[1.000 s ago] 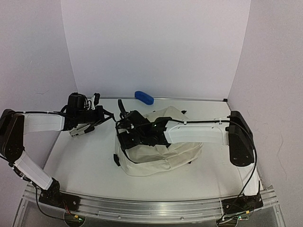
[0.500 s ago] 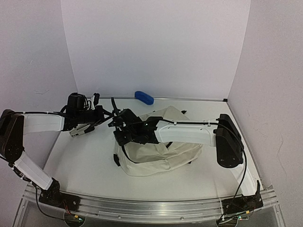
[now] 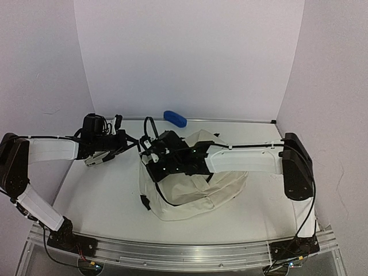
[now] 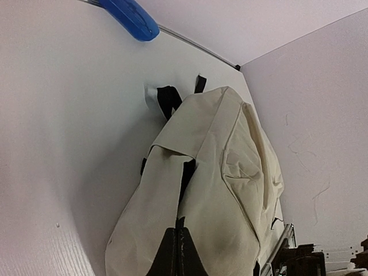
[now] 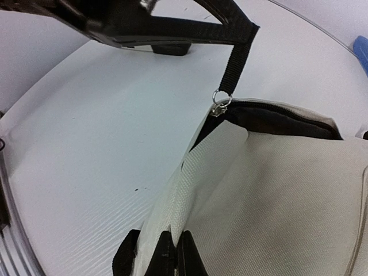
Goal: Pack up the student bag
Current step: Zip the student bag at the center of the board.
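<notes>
The student bag [image 3: 198,187] is a large cream backpack lying mid-table, also in the left wrist view [image 4: 224,184]. Its zipper is partly open, showing dark lining [image 5: 276,121]. My left gripper [image 3: 133,142] is shut on the black pull strap [image 5: 238,63], which runs taut to a metal ring [image 5: 222,96] on the zipper slider. In its own view the left gripper [image 4: 178,253] has its jaws pressed together. My right gripper [image 3: 150,159] is shut on a fold of the bag's cream fabric [image 5: 195,190] just below the opening, and its own view shows the gripper [image 5: 175,256] pinching that fold.
A blue oblong object [image 3: 175,118] lies at the back edge of the table, also in the left wrist view [image 4: 129,17]. White walls close in the back and both sides. A metal rail [image 3: 184,250] runs along the near edge.
The right gripper has closed from open onto the bag's fabric fold, and the bag's left edge has shifted with it. The left arm has stayed in place.
</notes>
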`<act>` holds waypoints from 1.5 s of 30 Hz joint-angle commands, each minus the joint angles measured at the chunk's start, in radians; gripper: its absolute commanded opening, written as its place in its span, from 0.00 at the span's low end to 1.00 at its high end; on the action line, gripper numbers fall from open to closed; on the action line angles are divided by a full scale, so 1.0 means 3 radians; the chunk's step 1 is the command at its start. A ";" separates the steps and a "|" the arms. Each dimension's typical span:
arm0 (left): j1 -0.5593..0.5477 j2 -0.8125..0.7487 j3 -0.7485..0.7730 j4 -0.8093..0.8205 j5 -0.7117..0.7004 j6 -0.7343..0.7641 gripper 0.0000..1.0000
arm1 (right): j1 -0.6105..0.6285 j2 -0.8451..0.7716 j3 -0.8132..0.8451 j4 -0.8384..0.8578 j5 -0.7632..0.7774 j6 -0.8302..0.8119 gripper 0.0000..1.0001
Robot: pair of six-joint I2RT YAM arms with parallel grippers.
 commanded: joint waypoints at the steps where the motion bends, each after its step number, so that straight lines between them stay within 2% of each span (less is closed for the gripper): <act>1: 0.0014 -0.0045 0.0162 0.0204 -0.0054 0.0079 0.00 | 0.0148 -0.0473 -0.0247 0.0091 -0.0560 -0.0080 0.00; 14: 0.0014 -0.0152 0.0100 0.0132 -0.0171 0.0093 0.00 | 0.0479 -0.0700 -0.0465 0.0091 -0.0854 0.0133 0.00; 18: 0.0014 -0.0187 0.0048 0.0194 0.0110 0.0076 0.00 | 0.0540 -0.0680 -0.0464 0.0114 -0.0727 0.0306 0.02; 19: 0.0014 -0.0215 0.0006 0.0249 0.0190 0.0052 0.00 | 0.0541 -0.0674 -0.0440 0.0114 -0.0532 0.0382 0.07; 21: 0.0009 -0.0304 -0.0123 0.0306 0.0354 0.0008 0.00 | 0.0513 -0.0672 -0.0388 0.0111 -0.0170 0.0545 0.35; 23: 0.0001 -0.0426 -0.0215 0.0260 0.0452 0.0000 0.00 | 0.0425 -0.0676 -0.0340 0.0115 -0.0059 0.0695 0.48; 25: -0.0013 -0.0568 -0.0296 0.0178 0.0517 0.0002 0.00 | 0.0292 -0.0655 -0.0286 0.0137 -0.0055 0.0754 0.54; 29: -0.0031 -0.0755 -0.0347 0.0041 0.0660 -0.0025 0.00 | 0.0116 -0.0537 -0.0135 0.0239 -0.0220 0.0596 0.56; 32: -0.0045 -0.0798 -0.0332 -0.0044 0.0705 -0.0031 0.00 | -0.0042 -0.0389 -0.0004 0.0328 -0.0551 0.0449 0.56; 38: -0.0053 -0.0862 -0.0345 -0.0075 0.0710 -0.0037 0.00 | -0.0227 -0.0089 0.0245 0.0450 -0.1000 0.0046 0.49; 45: -0.0057 -0.0873 -0.0345 -0.0091 0.0753 -0.0051 0.00 | -0.0383 0.0153 0.0405 0.0567 -0.1289 -0.0103 0.40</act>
